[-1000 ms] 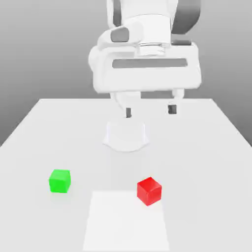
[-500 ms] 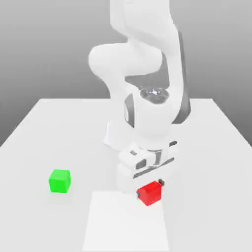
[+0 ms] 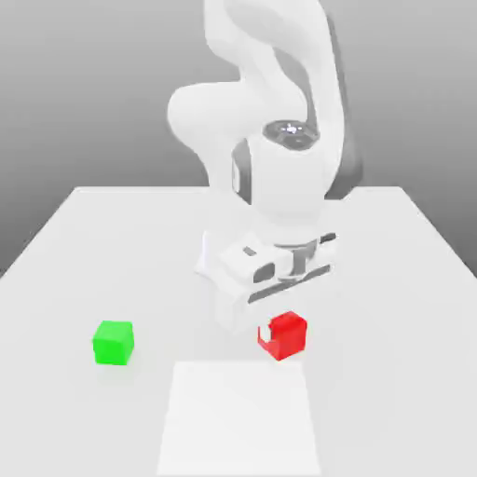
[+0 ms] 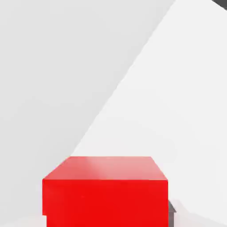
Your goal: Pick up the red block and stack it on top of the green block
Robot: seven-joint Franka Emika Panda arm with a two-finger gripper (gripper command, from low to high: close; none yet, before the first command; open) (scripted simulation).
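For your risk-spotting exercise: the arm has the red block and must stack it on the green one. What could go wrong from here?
1. The gripper holds the red block barely above the table; carried low, it could drag or strike the green block.
2. The green block offers a small top, so an off-centre release could topple the red block.

Below me the counter (image 3: 391,279) lies pale grey and smooth, running back to a straight far edge. A brighter white rectangular patch (image 3: 238,419) is set flat into its near side. Behind everything stands a plain grey backdrop (image 3: 93,93).
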